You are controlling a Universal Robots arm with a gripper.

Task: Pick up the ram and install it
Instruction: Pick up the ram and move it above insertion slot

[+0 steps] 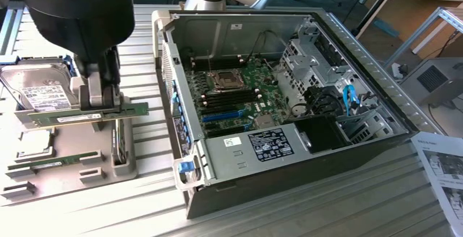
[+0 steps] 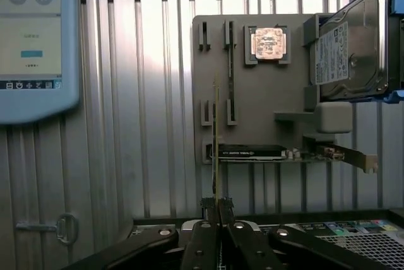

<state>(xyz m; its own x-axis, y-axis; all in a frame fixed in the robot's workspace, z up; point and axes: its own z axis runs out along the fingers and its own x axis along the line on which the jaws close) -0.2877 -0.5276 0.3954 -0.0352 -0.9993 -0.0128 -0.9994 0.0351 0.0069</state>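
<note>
The tool (image 1: 100, 107) is clamped on the ram (image 1: 58, 117), holding it above the grey tray (image 1: 72, 147) with its long axis level (edge-on from the wrist). The motherboard's black memory slots (image 1: 230, 99) lie near the exterior view's middle, inside the open case (image 1: 239, 164).

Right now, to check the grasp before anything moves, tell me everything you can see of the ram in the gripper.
The ram is a thin, long green circuit-board stick with a pale label along its face. It stands on edge with its length level. The gripper is shut on it partway along, one finger on each face. It hangs above the grey tray, seemingly clear of it, to the exterior view's left of the open case. In the wrist view it shows edge-on as a narrow line.
</note>
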